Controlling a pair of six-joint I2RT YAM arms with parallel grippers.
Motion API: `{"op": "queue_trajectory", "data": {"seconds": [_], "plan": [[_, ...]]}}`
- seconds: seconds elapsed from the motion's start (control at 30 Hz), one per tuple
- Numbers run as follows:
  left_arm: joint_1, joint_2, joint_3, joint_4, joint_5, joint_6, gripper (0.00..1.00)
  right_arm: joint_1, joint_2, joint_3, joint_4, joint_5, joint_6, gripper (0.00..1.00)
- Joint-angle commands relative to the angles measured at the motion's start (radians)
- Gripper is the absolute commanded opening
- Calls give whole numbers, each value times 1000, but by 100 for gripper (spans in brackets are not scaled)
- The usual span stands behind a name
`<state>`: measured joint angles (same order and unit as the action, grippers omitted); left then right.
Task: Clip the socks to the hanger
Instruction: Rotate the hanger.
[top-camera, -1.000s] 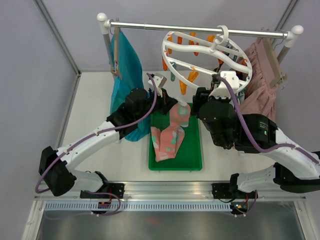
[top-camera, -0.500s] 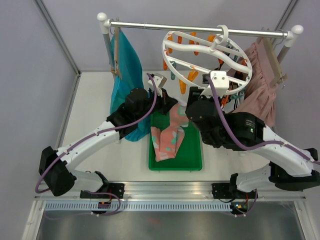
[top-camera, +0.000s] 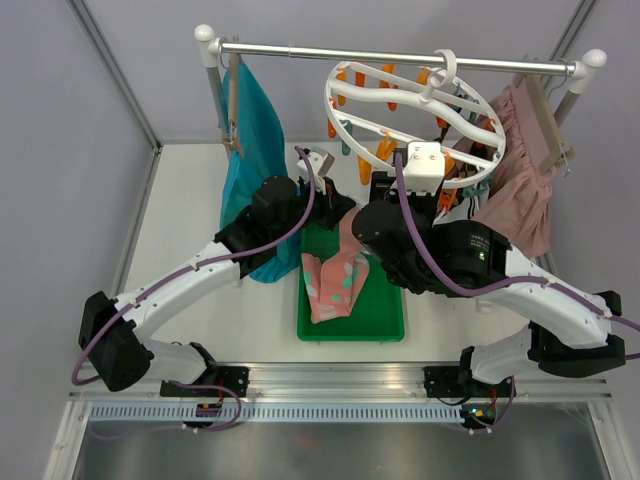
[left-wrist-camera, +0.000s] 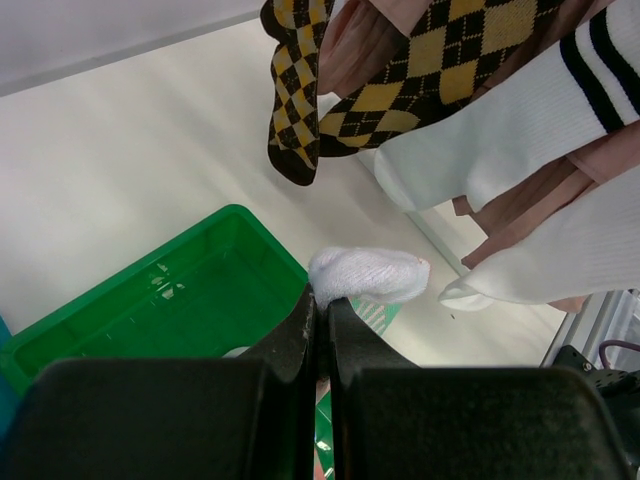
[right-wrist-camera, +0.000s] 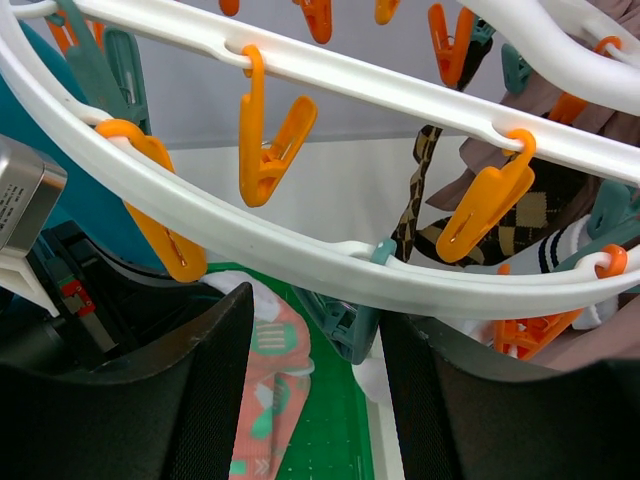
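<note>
The hanger (top-camera: 400, 105), a round white ring with orange and teal clips, hangs from the rail. My left gripper (top-camera: 338, 205) (left-wrist-camera: 322, 300) is shut on a pink sock (top-camera: 340, 275) just behind its white toe (left-wrist-camera: 370, 275). The rest of that sock drapes into the green tray (top-camera: 385, 325). My right gripper (top-camera: 385, 182) (right-wrist-camera: 315, 385) is open just under the ring (right-wrist-camera: 300, 250), its fingers on either side of a teal clip (right-wrist-camera: 345, 325) without touching it. An argyle sock (left-wrist-camera: 440, 70) and a white striped sock (left-wrist-camera: 520, 120) hang clipped to the hanger.
A teal garment (top-camera: 255, 130) hangs at the left of the rail (top-camera: 300, 52) and a dusty-pink skirt (top-camera: 525, 190) at the right. Orange clips (right-wrist-camera: 270, 150) dangle close above my right fingers. Grey walls enclose the table.
My right arm has shifted only slightly, its open gripper under the hanger ring around the teal clip. The left arm and its sock have stayed put.
</note>
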<state>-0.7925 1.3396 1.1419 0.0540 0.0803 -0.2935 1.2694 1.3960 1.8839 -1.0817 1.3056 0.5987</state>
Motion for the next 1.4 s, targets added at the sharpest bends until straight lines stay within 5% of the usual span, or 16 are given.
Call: {"op": "queue_trajectory", "data": {"seconds": [0.0, 0.4, 0.83, 1.37], "plan": [[-2, 6, 38, 23, 4, 10, 2, -2, -3, 37, -29, 58, 13, 60], [-2, 9, 39, 26, 15, 2, 2, -4, -15, 6, -64, 81, 59, 44], [-11, -46, -13, 98, 73, -47, 2, -2, -78, -100, 6, 81, 61, 0], [-143, -109, -60, 172, 35, -12, 2, -2, -176, -325, 363, 38, -66, 0]]}}
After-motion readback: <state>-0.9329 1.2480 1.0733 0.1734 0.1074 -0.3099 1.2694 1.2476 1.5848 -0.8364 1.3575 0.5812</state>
